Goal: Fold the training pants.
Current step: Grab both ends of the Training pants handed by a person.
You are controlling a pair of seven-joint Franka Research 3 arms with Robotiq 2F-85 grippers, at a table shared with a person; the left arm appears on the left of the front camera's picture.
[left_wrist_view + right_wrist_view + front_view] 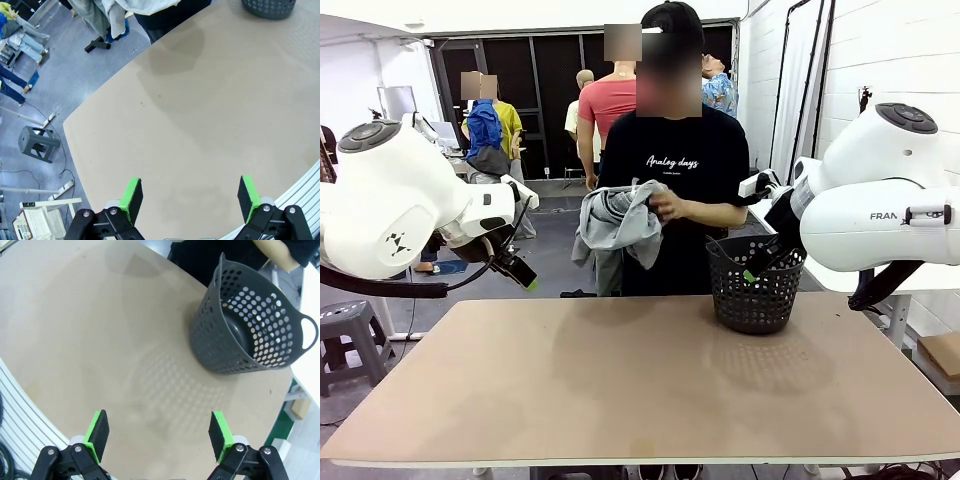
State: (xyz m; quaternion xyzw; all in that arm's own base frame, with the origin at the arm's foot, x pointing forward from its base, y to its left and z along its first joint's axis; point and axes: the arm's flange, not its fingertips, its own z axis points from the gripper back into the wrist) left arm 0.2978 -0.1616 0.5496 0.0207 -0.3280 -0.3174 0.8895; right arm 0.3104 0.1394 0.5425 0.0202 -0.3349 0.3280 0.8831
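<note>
The left gripper (190, 184) hangs above the left side of the bare table (620, 390), its green-padded fingers spread wide with nothing between them. Beyond the table's far edge, about the middle, a person in a black shirt stands with the training pants (618, 225) bunched up at chest height in the person's hands (665, 207), clear of the tabletop. Farther right, the black mesh basket (756, 295) stands upright on the far right part of the table, and the right gripper (159, 416) hovers close by it, fingers likewise wide apart and empty.
</note>
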